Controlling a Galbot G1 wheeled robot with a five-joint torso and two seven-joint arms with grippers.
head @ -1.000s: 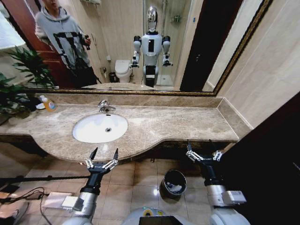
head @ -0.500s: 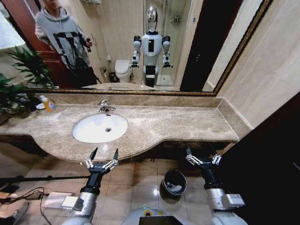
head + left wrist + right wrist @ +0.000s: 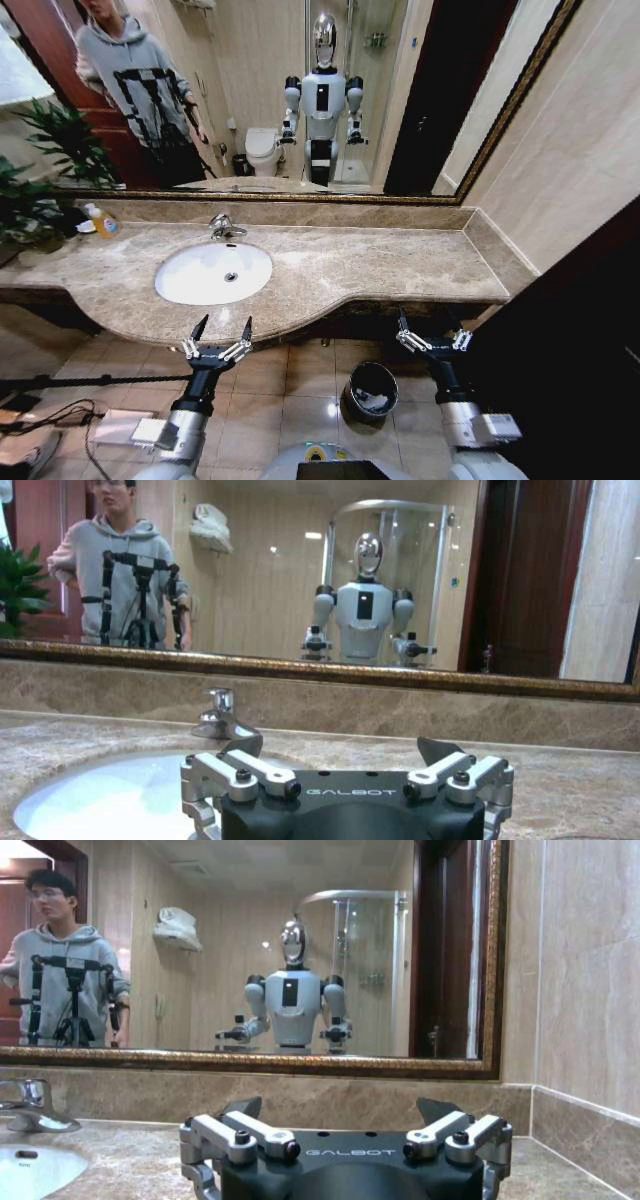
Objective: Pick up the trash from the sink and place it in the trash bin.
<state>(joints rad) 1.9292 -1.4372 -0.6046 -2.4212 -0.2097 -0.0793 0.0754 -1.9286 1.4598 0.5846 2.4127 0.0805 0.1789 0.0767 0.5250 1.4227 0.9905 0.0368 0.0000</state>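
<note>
Little has shifted since half a second ago: left gripper (image 3: 220,334) and right gripper (image 3: 432,330), fingers spread, hover before the worktop (image 3: 380,265). Sink (image 3: 213,272) at eleven o'clock; trash bin (image 3: 371,389) on the floor between the arms, white trash (image 3: 375,402) inside.

Left gripper (image 3: 222,333), right gripper (image 3: 432,325): black bodies, white "GALBOT" lettering, silver screwed linkages, dark pointed jaws; grey-white forearms.
</note>
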